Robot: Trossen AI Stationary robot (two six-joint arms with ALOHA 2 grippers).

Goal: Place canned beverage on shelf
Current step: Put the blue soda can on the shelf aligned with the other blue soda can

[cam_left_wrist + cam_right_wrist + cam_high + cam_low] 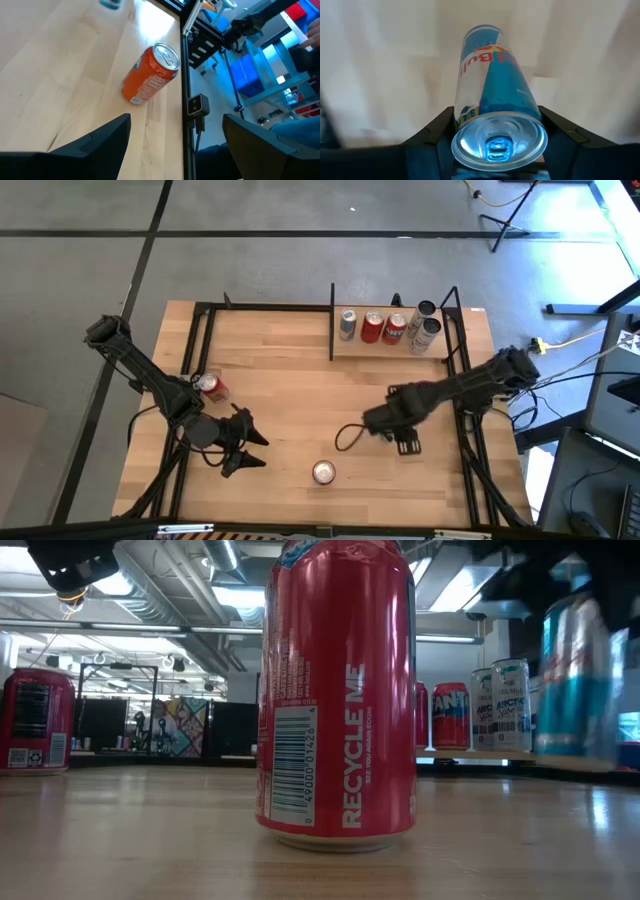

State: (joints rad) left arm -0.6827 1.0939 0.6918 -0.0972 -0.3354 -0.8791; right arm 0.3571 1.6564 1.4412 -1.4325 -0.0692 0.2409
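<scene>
The blue can (495, 120) sits clamped between the right gripper's (497, 135) fingers, long axis pointing away from the wrist, table top beyond; the left gripper (243, 448) waits wide open.

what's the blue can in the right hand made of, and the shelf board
The blue can looks like thin aluminium: printed glossy blue and silver wall, with a bare, shiny concave metal end. The right hand grips it. The shelf board looks like light, smooth wood with visible grain, though laminate is possible; its posts look like black metal.
</scene>
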